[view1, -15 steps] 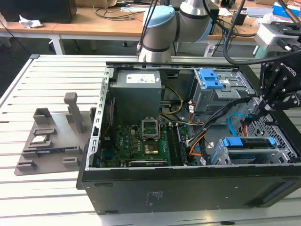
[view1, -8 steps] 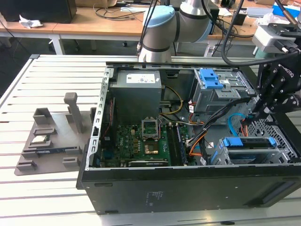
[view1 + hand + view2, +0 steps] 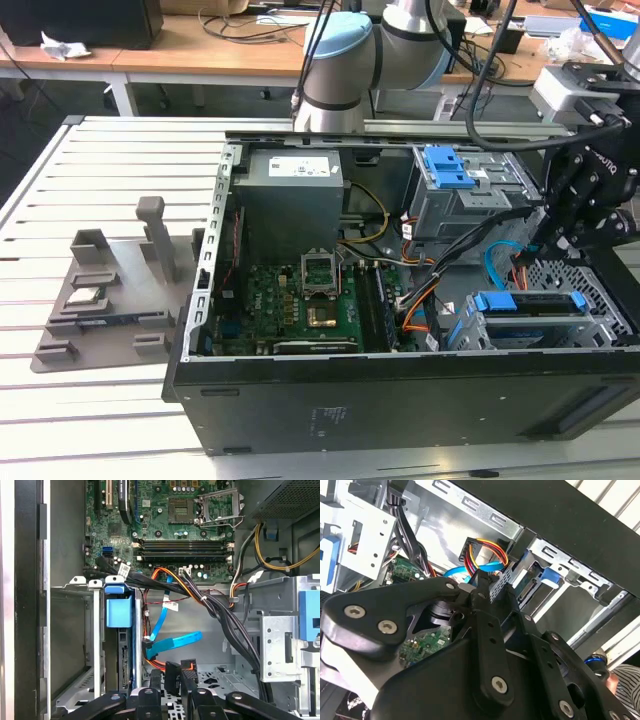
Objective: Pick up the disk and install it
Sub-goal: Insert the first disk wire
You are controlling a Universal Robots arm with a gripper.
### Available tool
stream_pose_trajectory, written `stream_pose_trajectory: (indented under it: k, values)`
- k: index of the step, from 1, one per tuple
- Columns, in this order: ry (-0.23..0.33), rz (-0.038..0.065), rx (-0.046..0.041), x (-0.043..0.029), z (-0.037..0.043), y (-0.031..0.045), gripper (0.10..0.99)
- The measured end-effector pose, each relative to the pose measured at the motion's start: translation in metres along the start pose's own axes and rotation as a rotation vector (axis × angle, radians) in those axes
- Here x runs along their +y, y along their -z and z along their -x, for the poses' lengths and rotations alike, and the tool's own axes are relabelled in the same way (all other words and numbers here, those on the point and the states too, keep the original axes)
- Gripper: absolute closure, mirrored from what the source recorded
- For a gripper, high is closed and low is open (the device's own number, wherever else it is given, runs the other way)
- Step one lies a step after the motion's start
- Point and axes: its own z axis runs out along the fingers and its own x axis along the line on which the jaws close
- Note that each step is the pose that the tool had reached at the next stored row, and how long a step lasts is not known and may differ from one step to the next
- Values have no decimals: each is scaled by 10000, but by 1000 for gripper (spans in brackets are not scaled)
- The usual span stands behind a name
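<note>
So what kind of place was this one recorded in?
Most likely a robotics lab or workshop. An open computer case sits on a slatted metal table, a robot arm stands behind it, and desks strewn with cables run along the back.

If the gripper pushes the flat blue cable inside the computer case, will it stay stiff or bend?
Probably it bends: the flat blue cable already hangs in loose curves. It looks thin, so likely light. It runs beside the black cable bundle, so it might snag.
</note>
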Motion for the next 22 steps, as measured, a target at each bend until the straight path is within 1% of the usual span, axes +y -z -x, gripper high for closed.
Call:
stream_pose_trajectory:
  k: [1,9,10,11,15,17,19,21,22]
  values:
    - [0,0,0,-1,0,-16,784]
    - [0,0,4,-1,0,-19,784]
    - [-1,0,5,-1,0,-19,867]
    - [-1,0,5,-1,0,-19,918]
    - [-1,0,9,-1,-3,-20,918]
    - [-2,-1,33,-1,-33,-19,918]
    - [-4,-3,78,-3,-86,-19,918]
    - [-6,-5,156,-7,-211,-21,918]
    - [-6,-6,175,-9,-251,-21,918]
